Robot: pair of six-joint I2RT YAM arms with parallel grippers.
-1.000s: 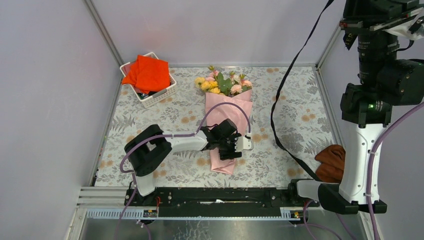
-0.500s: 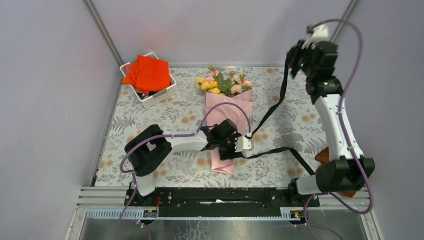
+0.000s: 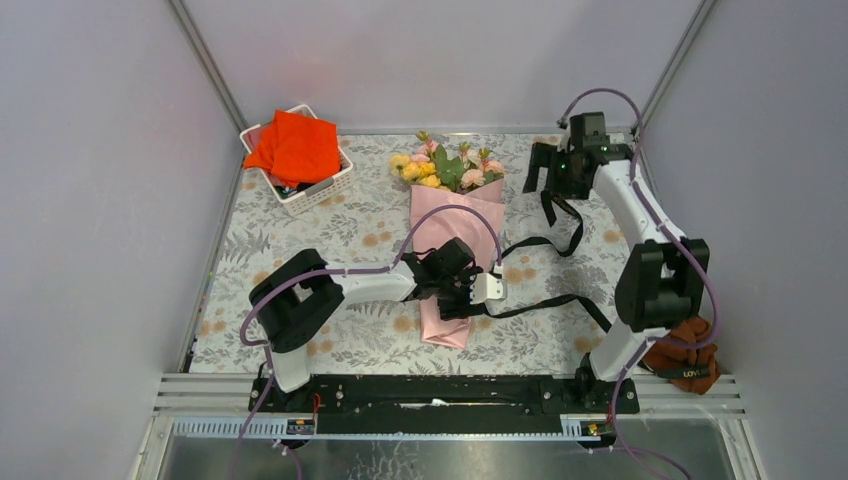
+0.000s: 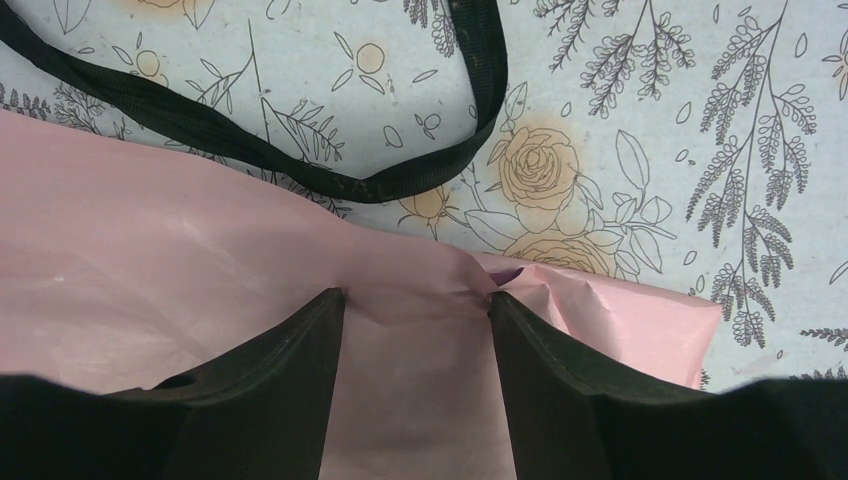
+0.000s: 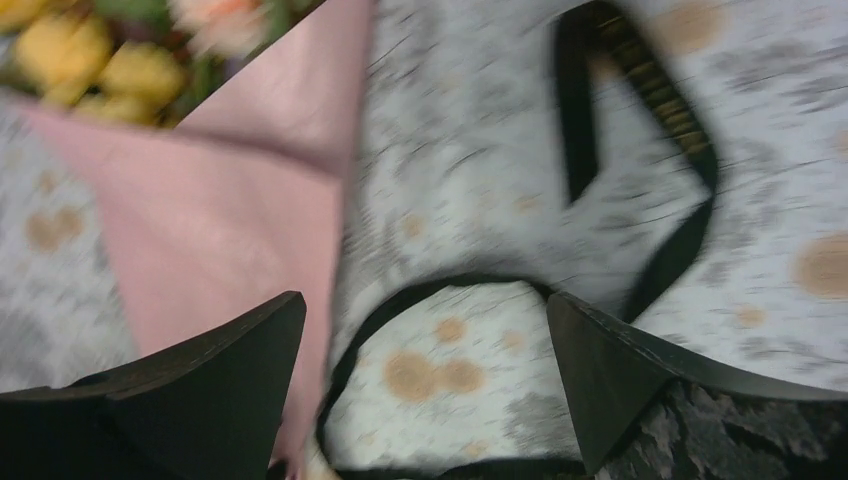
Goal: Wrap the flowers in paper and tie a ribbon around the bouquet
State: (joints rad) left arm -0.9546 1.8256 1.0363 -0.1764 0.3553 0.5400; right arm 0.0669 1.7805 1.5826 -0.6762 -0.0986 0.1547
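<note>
The bouquet (image 3: 448, 240) lies mid-table, blooms toward 12 o'clock, narrow tip toward 6. The left gripper (image 4: 415, 310) pins its pink paper (image 4: 150, 290) near the narrow end, jaws closed on the wrap. The ribbon (image 3: 548, 243) trails loose in loops from the bouquet toward 3 o'clock. The right gripper (image 3: 545, 170) hangs at 1 o'clock near the far edge, jaws spread wide, holding nothing. A basket (image 3: 325, 185) sits at 11 o'clock; tablecloth (image 3: 300, 240) lies bare between.

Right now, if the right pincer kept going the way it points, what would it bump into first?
Probably the black ribbon looped on the tablecloth, straight between the open right pincer's fingers. The pink paper lies off to one side. Depth is hard to judge in this blurred view.
</note>
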